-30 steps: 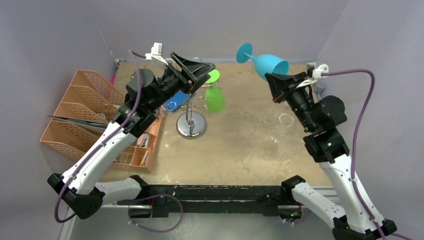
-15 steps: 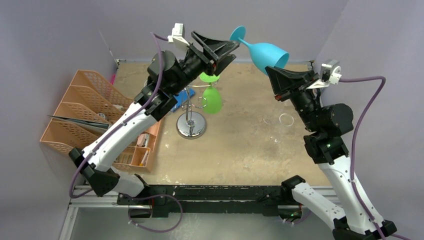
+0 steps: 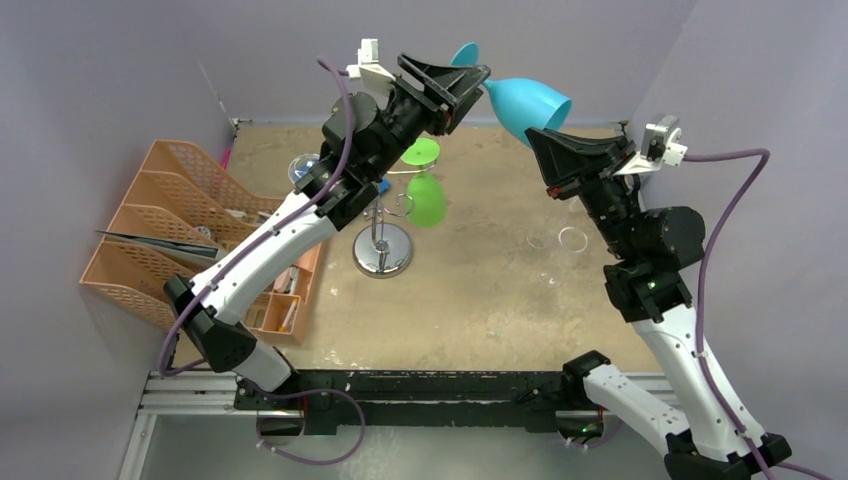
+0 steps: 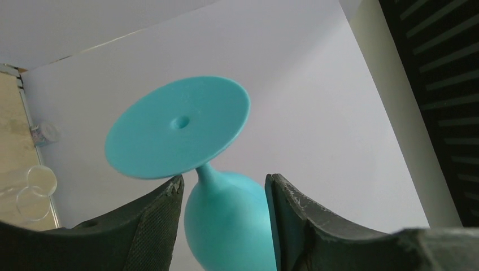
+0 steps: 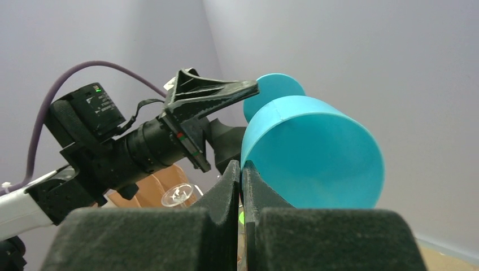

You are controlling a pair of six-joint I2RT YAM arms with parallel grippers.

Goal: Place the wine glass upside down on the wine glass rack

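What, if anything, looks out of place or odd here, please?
The blue wine glass lies sideways in mid-air: the right pincer pinches its rim while the open left pincer straddles its stem. Otherwise nothing stands out; a green glass hangs upside down on the rack.

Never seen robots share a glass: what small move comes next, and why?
Probably the left gripper closes on the stem of the blue wine glass: its open jaws straddle it without gripping yet, while the right gripper alone pinches the rim.
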